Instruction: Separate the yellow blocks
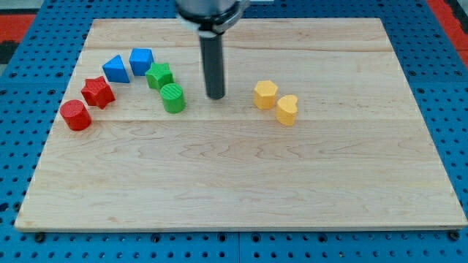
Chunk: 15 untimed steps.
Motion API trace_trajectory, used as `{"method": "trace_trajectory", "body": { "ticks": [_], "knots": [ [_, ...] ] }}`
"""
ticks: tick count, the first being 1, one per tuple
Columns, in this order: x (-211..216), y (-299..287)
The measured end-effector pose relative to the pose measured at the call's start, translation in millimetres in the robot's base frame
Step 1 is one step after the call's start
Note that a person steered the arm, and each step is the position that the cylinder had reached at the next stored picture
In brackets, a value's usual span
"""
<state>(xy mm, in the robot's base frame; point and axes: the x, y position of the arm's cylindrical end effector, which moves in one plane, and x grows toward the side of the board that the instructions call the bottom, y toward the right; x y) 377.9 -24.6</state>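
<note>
**Yellow pair waited to the right of my tip**

Bare wooden desk (234,190) filled the lower part of the frame, nothing resting on it there. Higher up, right of centre, sat the two yellow blocks: a yellow hexagonal block (265,94) and, just below and right of it, a yellow heart-like block (287,109), touching or nearly so. My tip (216,96) stood on the desk at centre, apart from every block. As a plain rod, my tool had nothing to open or close and held nothing. The pair lay directly right of my tip, its line running diagonally from upper left to lower right, so I judged I had to enter across that line. A green cylinder (173,98) stood just left of my tip, with green, blue and red blocks beyond in the upper left.
</note>
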Motion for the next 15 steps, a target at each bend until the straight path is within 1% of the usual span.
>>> {"method": "trace_trajectory", "body": {
  "ticks": [1, 2, 3, 4, 5, 6, 7, 8, 9, 10, 11, 12, 13, 14, 15],
  "knots": [
    [-5, 63],
    [4, 103],
    [41, 118],
    [41, 155],
    [12, 224],
    [66, 246],
    [97, 208],
    [100, 166],
    [68, 184],
    [62, 162],
    [77, 85],
    [86, 71],
    [116, 97],
    [123, 59],
    [111, 16]
  ]
}}
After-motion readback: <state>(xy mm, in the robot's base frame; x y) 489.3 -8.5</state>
